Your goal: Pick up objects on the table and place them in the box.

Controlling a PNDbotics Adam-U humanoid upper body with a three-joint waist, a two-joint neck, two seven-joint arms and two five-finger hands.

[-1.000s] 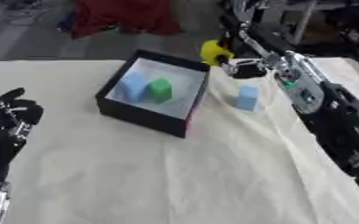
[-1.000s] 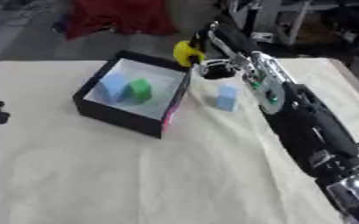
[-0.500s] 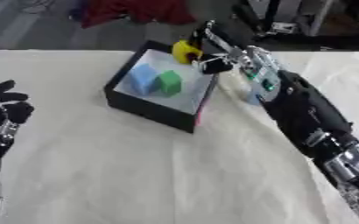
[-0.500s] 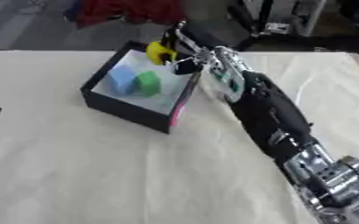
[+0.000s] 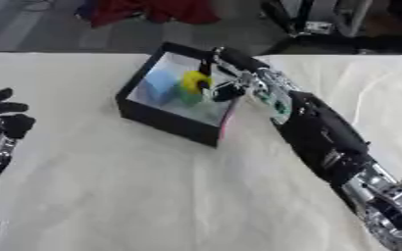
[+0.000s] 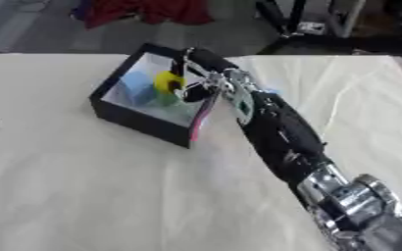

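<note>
At the near left edge of the cream-covered surface (image 5: 110,196), the robot's left hand (image 5: 3,132) rests idle, palm up with its fingers relaxed and holding nothing. From the near right corner the right arm stretches diagonally toward the far middle of the surface, where a black box (image 5: 166,122) with a pale lining sits. The right hand (image 5: 226,83) is over the box's open top, its fingers pinched around a yellow object (image 5: 193,81) that hangs above the inside of the box, not yet set down. Beneath it in the box lie a light blue block (image 5: 160,84) and a green piece (image 5: 187,96), mostly hidden by the yellow object. The likely risk is that the yellow object lands on these pieces and tips or rolls, or that the hand catches the box's right wall, which it sits just beside, and drags the box. A small bit of light blue (image 6: 271,91) shows just beyond the forearm near the far right. Past the far edge, on the floor, lie red cloth (image 5: 149,10) and dark stands.
</note>
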